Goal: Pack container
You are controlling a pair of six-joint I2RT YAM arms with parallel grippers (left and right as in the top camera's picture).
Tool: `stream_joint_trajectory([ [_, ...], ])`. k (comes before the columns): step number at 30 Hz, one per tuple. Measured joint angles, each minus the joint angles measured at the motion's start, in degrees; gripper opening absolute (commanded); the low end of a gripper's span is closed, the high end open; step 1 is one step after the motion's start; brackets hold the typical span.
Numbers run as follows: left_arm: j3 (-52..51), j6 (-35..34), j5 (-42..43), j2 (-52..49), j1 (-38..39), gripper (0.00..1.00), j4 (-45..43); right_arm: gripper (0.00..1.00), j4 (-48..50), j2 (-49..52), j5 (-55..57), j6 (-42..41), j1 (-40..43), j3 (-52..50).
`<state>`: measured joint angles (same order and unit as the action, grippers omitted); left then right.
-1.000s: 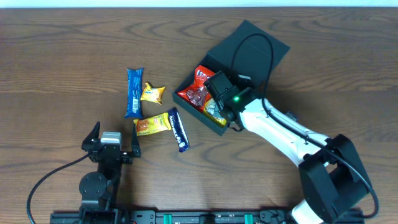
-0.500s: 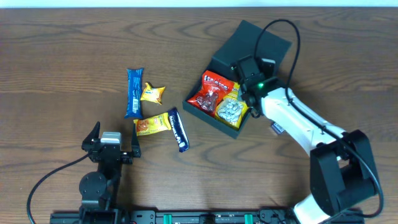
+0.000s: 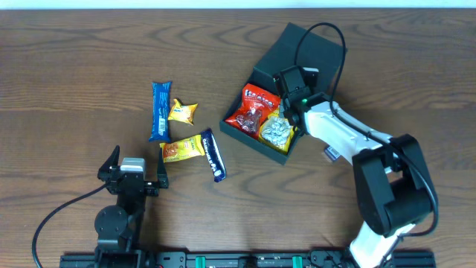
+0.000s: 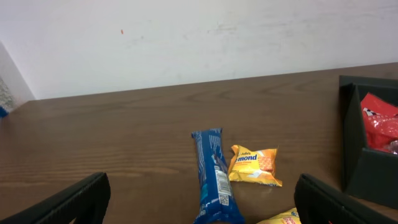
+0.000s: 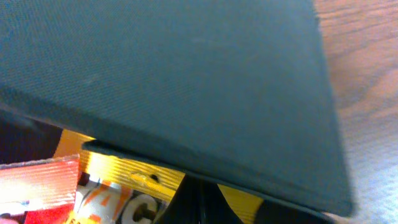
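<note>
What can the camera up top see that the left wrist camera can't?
Only the overhead view shows the white right arm, the open flap lid and the dark blue bar. Only the left wrist view shows much of the pale wall at the back. Both show the light blue bar, the small orange packet, the container and its red packet.

My left gripper (image 4: 202,186) hangs low over the brown wooden table (image 4: 112,143), my two black fingers (image 4: 71,199) spread wide apart at the bottom corners. Ahead of me lies a long blue foil-wrapped snack bar (image 4: 213,177), and just beside it on the right a small yellow-orange crinkled packet (image 4: 253,165). A corner of another yellow packet (image 4: 281,218) shows at the bottom edge. At the far right stands the dark matte cardboard box (image 4: 367,177), a glossy red packet (image 4: 380,121) inside it. A white wall (image 4: 186,37) rises behind the table
</note>
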<state>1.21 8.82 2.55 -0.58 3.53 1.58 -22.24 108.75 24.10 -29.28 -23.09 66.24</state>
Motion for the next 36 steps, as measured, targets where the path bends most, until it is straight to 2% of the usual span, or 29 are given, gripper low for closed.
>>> stream_joint_trajectory([
  [10, 0.0, 0.0, 0.0, 0.0, 0.0, 0.95, 0.0, 0.01, 9.9, 0.4, -0.2, 4.3, 0.1, -0.1],
  [20, 0.0, 0.0, 0.0, 0.0, 0.0, 0.95, 0.0, 0.01, 20.1, 0.4, -5.2, 4.0, 2.4, -0.1],
  [29, 0.0, 0.0, 0.0, 0.0, 0.0, 0.95, 0.0, 0.01, 12.9, -0.9, -10.8, 2.8, 1.6, -0.1],
  [36, 0.0, 0.0, 0.0, 0.0, 0.0, 0.95, 0.0, 0.01, 2.3, -12.7, -12.2, 2.7, 0.0, -0.1],
])
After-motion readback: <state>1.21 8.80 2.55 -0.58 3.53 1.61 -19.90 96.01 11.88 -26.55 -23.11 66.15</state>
